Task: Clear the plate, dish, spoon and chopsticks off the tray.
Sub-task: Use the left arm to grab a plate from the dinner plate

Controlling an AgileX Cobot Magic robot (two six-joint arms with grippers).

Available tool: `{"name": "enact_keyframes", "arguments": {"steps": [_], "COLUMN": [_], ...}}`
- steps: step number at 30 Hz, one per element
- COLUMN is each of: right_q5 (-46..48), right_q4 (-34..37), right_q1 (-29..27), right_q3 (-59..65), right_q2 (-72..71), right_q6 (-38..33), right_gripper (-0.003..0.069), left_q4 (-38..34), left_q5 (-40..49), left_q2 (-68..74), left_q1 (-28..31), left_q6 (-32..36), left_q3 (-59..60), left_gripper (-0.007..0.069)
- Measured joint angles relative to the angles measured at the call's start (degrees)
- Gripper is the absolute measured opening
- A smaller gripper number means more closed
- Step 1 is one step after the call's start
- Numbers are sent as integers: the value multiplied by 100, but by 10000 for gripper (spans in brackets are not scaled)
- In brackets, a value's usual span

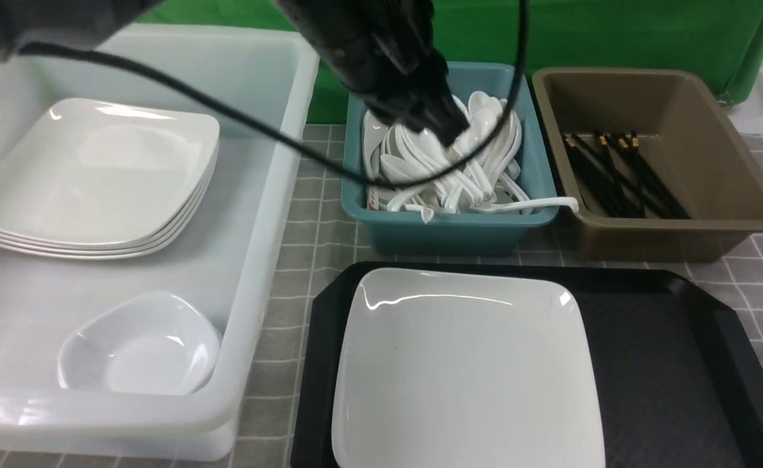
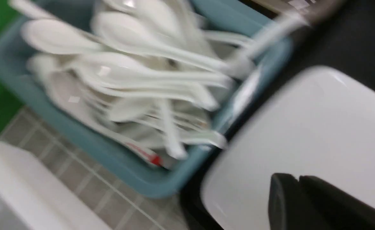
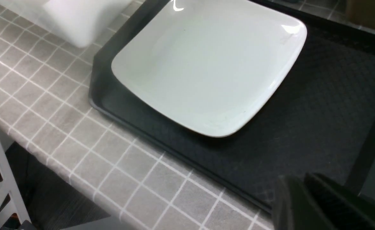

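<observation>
Black tray [image 1: 667,364] sits nearest, and the only item on it is the plate [image 1: 466,370], flat on the tray's left half. The right half is bare textured floor. The right gripper [image 3: 304,182] shows only in its own wrist view, hovering off the tray's near edge; its fingers look pressed together with nothing between them. My read is it's parked there to keep out of the way. Left of the tray is a white tub [image 1: 264,214] on the grey checked tablecloth [image 1: 303,260]. It holds a small dish [image 1: 141,344] at its near end and a stack of matching plates [image 1: 95,175] further back, so the tub looks like the drop point for the plate. Just beyond the tray's far edge is a teal bin [image 1: 446,234] heaped with white spoons [image 1: 446,175], one handle hanging over the rim. I can't single out the task's spoon in that pile, but no spoon is on the tray. The left gripper [image 1: 450,138] hangs over that heap with its jaws closed and empty; the wrist view is motion-blurred but shows nothing between the fingers. Beyond the tray's far right corner, a brown bin [image 1: 732,214] holds the chopsticks [image 1: 622,175], leaning against its inner wall. Judging by the layout, cutlery and dish are sorted, and the plate to the tub is the next job.
</observation>
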Motion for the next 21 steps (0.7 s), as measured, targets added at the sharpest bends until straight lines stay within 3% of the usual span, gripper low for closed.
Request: {"name": "enact_keyframes", "arguments": {"steps": [4,9,13,17,21], "right_q5": [-397,-1130,-1692,-2259,-2396], "right_q4": [0,-5,-45,-56,-56], "right_q1": [0,0,0,0,0], "right_q3": [0,0,0,0,0], "right_q2": [0,0,0,0,0], "right_q6": [-55,-125,-137,-137,-111], "right_gripper": [89,90,90,90,91], "left_q4": [-39,-75,-78,16,200], "left_q5": [-113,-749,-1336,-2089,-2845], "left_q2": [-662,-1670,-1840,-1824,-1824], "left_q1": [-431,-1210,-1428,-1460,-1460], "left_q6": [478,784,993,1106,1466], "left_q3": [1116,3518,4674,5591,5993], "left_gripper": [3,4,24,116,266]}}
